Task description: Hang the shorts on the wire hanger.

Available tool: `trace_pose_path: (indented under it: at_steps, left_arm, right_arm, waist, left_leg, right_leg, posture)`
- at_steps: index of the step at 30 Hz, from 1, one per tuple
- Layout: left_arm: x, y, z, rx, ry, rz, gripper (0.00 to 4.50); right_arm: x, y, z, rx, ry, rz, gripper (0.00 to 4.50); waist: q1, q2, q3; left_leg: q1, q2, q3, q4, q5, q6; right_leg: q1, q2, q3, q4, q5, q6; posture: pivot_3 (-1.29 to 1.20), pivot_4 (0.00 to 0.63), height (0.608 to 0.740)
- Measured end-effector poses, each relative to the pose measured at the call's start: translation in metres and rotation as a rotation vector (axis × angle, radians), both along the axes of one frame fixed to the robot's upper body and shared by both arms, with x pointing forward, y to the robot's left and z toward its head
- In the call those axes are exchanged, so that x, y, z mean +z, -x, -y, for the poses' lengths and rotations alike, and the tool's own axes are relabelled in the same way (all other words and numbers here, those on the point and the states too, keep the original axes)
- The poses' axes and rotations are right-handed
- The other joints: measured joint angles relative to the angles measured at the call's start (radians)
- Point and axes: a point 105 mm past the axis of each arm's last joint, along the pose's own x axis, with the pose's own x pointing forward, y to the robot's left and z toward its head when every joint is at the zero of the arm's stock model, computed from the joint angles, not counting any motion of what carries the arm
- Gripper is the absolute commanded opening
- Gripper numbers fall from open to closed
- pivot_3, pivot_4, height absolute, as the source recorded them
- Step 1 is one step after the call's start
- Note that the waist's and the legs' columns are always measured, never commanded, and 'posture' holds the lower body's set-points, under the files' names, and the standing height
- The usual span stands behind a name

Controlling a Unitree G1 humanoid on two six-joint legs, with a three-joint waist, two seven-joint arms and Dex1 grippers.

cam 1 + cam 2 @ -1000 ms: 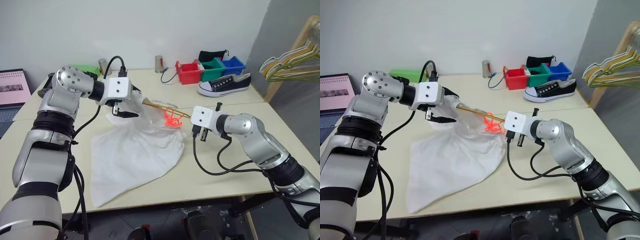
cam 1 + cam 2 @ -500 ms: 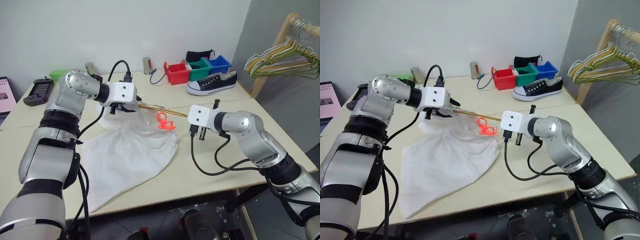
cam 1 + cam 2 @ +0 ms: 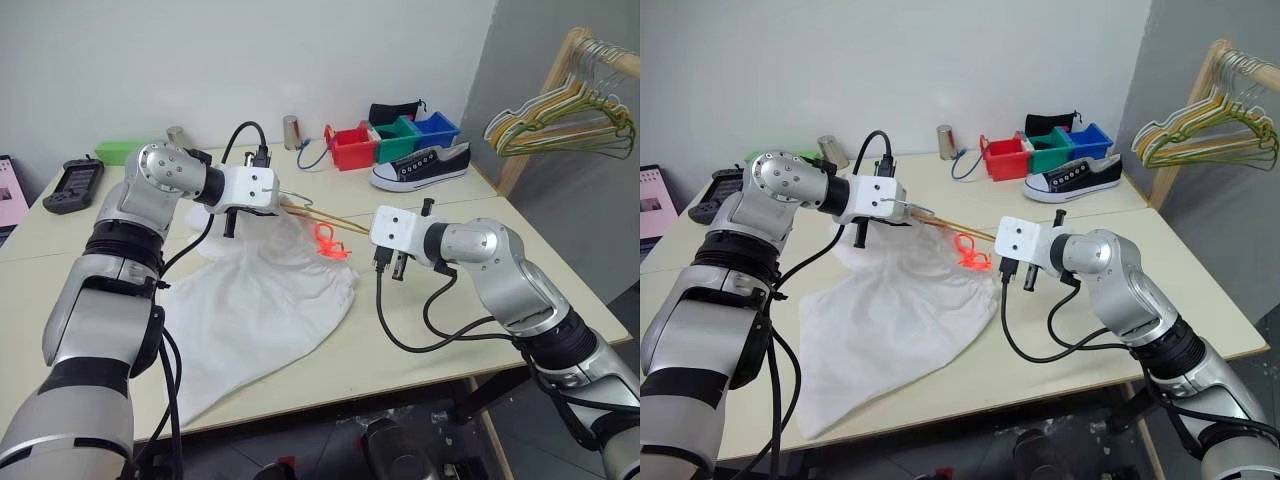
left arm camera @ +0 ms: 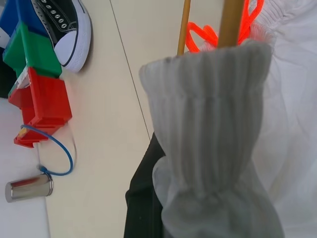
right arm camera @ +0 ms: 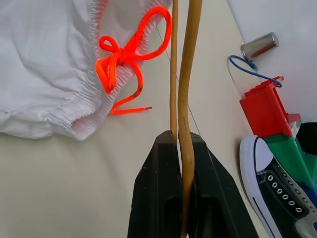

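Threading step: right gripper (image 5: 181, 148) clamped on thin yellowish-tan wire hanger (image 5: 190, 59), left gripper (image 3: 240, 205) pinched on ribbed waistband of baggy white shorts (image 3: 260, 300) lying on table, next likely sliding waistband further along wire.

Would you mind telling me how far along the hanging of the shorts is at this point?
Partly done. The right gripper is shut on the wire hanger. The left gripper is shut on the waistband of the shorts, bunched against the hanger. Most of the shorts lie on the table, so draping them over the hanger remains.
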Motion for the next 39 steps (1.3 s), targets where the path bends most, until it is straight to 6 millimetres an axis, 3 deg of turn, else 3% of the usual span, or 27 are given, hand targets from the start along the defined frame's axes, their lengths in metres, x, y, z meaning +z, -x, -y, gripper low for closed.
trace_pose_path:
  at_steps: [1,2,8,13,19,21,23,26,30,39]
  left_arm:
    - [0.0,0.0,0.0,0.001,0.001,0.0,0.02]
    - [0.0,0.0,0.0,0.002,0.001,0.0,0.0]
    - [-0.01,0.001,-0.006,0.033,0.008,-0.025,0.0]
    - [-0.024,0.007,-0.018,0.059,-0.011,-0.048,0.0]
    - [-0.04,0.018,-0.024,0.074,0.008,-0.087,0.0]
    - [-0.042,0.021,-0.033,0.114,0.024,-0.105,0.0]
    - [-0.037,0.023,-0.04,0.16,0.072,-0.116,0.0]
    - [-0.025,0.027,-0.045,0.2,0.137,-0.121,0.0]
    - [-0.017,0.034,-0.054,0.246,0.186,-0.134,0.0]
    - [-0.019,0.043,-0.057,0.268,0.197,-0.152,0.0]
  right_arm:
    - [0.0,0.0,0.0,0.001,-0.001,-0.002,0.0]
    - [0.0,0.0,0.0,0.004,-0.002,-0.007,0.51]
    - [0.001,0.006,0.002,0.025,-0.024,-0.072,1.76]
    - [0.013,0.004,0.031,-0.048,-0.069,-0.138,2.87]
    - [0.038,0.003,0.049,-0.124,-0.224,-0.233,4.43]
    - [0.031,0.001,0.055,-0.174,-0.319,-0.315,4.49]
    - [0.01,0.003,0.054,-0.225,-0.43,-0.453,4.49]
    - [-0.034,0.015,0.037,-0.27,-0.535,-0.687,4.49]
    - [-0.076,0.025,0.011,-0.332,-0.667,-0.914,4.49]
    - [-0.077,0.011,-0.027,-0.366,-0.823,-1.018,4.49]
  waist:
    - [0.0,0.0,0.0]
    - [0.0,0.0,0.0]
    - [0.0,0.0,0.0]
    - [0.0,0.0,0.0]
    - [-0.002,0.0,0.0]
    - [-0.004,-0.001,-0.001]
    - [-0.002,-0.002,-0.002]
    - [0.002,-0.002,-0.002]
    - [0.008,-0.002,-0.002]
    - [0.054,-0.002,-0.002]
  left_leg:
    - [0.0,0.0,0.0,0.0,0.0,0.0]
    - [0.0,0.0,0.0,0.0,0.0,0.0]
    - [0.0,0.0,0.0,0.0,0.0,0.0]
    - [0.0,0.0,0.0,0.0,0.0,0.0]
    - [0.002,0.001,0.0,0.0,0.0,0.0]
    - [0.002,0.002,0.0,0.0,0.0,0.0]
    - [0.003,0.002,0.0,0.0,0.0,0.0]
    - [0.004,0.001,0.0,0.0,0.0,0.0]
    - [0.005,0.001,0.0,0.0,0.0,0.0]
    - [0.007,0.002,-0.001,-0.001,0.0,0.001]
  right_leg:
    - [0.0,0.0,0.0,0.0,0.0,0.0]
    - [0.0,0.0,0.0,0.0,0.0,0.0]
    - [0.0,0.0,0.0,0.0,0.0,0.0]
    - [0.0,0.0,0.0,0.0,0.0,0.0]
    - [0.001,0.0,0.0,0.001,0.0,0.0]
    - [0.002,0.001,0.0,0.001,0.0,0.0]
    - [0.002,0.001,0.0,0.002,0.0,0.0]
    - [0.002,0.001,0.001,0.005,0.0,0.0]
    - [0.002,0.001,0.001,0.008,0.0,0.0]
    - [0.002,0.003,0.001,0.009,0.0,-0.001]
  posture:
    - [-0.32,0.009,0.74]
    - [-0.32,0.009,0.74]
    - [-0.32,0.02,0.74]
    - [-0.32,0.031,0.74]
    - [-0.31,0.04,0.74]
    - [-0.3,0.043,0.74]
    - [-0.3,0.045,0.74]
    - [-0.28,0.046,0.74]
    - [-0.25,0.05,0.74]
    - [-0.22,0.042,0.74]
